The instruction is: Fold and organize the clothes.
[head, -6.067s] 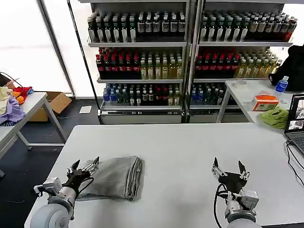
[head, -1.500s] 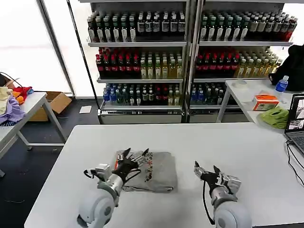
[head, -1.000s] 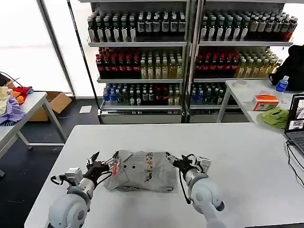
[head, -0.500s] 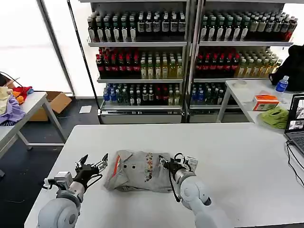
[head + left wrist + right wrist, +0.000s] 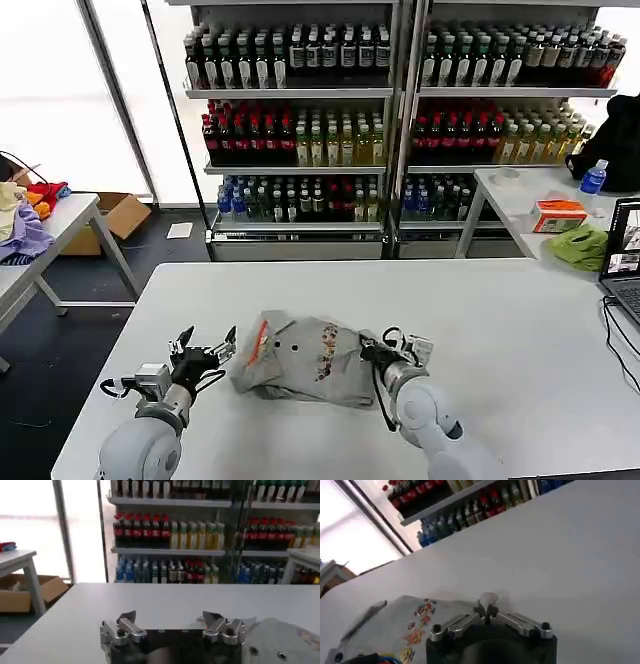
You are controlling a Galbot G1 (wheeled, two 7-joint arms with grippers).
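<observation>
While right tool (image 5: 372,349) pinches T-shirt (image 5: 300,357), left tool (image 5: 203,351) spread.

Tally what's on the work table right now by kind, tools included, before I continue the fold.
Grey T-shirt: 1, lying flat on the white table
Tools: 2, left tool open beside the shirt, right tool shut on the shirt's edge
Total: 3

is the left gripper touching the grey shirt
Apart. The head view shows bare table between the open left gripper and the grey T-shirt.
</observation>
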